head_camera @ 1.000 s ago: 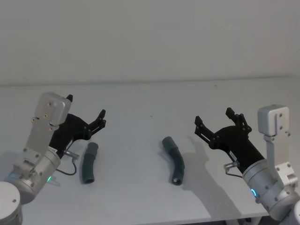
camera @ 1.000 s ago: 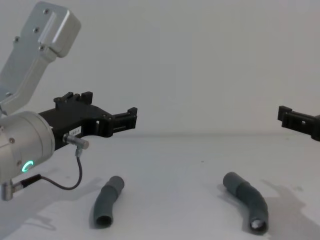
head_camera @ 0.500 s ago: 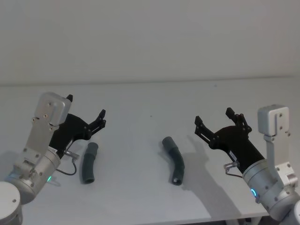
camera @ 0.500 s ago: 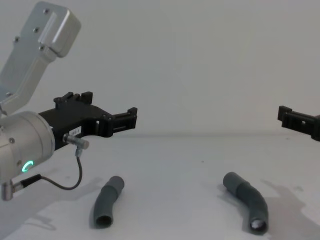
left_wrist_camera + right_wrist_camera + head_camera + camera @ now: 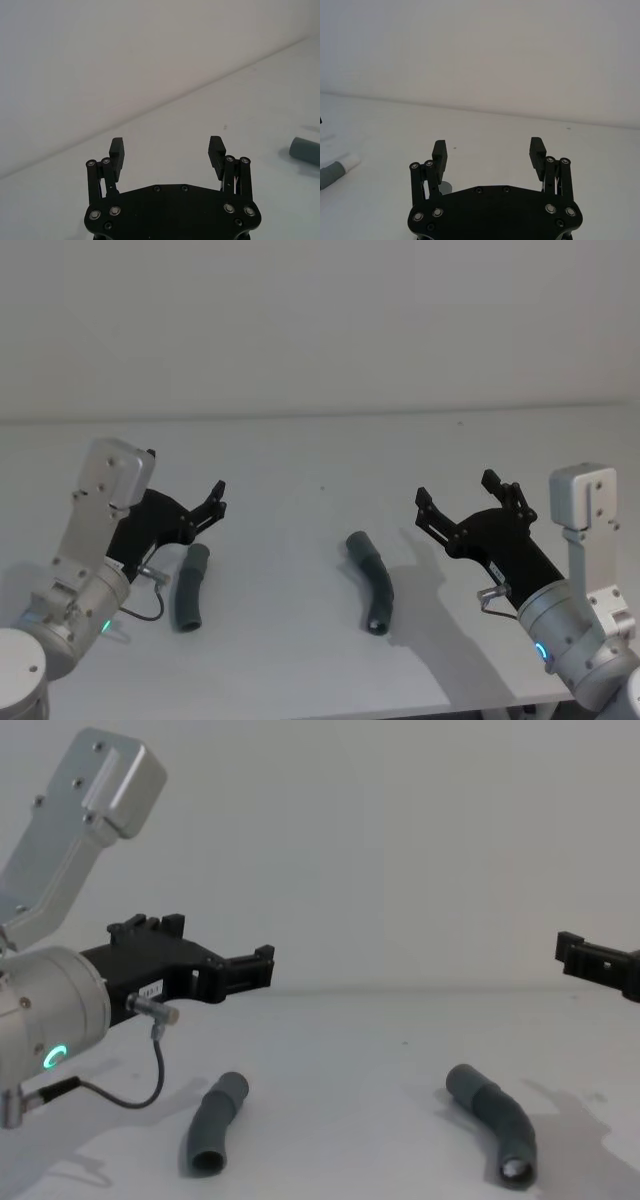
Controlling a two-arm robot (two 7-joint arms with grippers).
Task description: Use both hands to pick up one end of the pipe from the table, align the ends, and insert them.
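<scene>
Two dark-grey bent pipe pieces lie on the white table. The left piece is grey all over. The right piece has a pale tip at its near end. My left gripper hovers open and empty just above and behind the left piece. To the right of the right piece, my right gripper hangs open above the table, holding nothing. The right wrist view catches a white-tipped pipe end off to one side. A grey pipe cuff shows in the left wrist view.
A plain white wall rises behind the table's far edge. A thin black cable loops under my left wrist close to the left piece. The table's front edge runs near both arms.
My left gripper has dipped slightly lower toward the left pipe piece. The right arm and both pipe pieces have not moved.
</scene>
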